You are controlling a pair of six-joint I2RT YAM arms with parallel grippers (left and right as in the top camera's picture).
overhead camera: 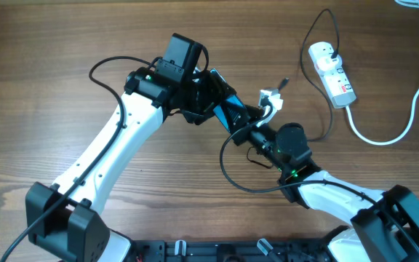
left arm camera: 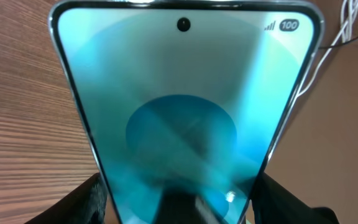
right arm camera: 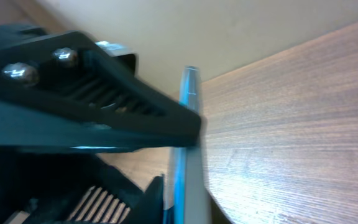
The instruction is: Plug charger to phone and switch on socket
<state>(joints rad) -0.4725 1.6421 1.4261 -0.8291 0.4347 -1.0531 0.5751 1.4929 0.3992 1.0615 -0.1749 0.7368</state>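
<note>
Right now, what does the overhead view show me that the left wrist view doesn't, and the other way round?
Only the overhead shows the socket at far right, the charger cable looping beside it, and both arms meeting mid-table, with the right gripper near one end of the phone. Only the left wrist shows the screen close up, with its punch-hole camera and 100 badge, and the left gripper clamped on its sides. Both show the phone, the wooden table and the thick white cord.
</note>
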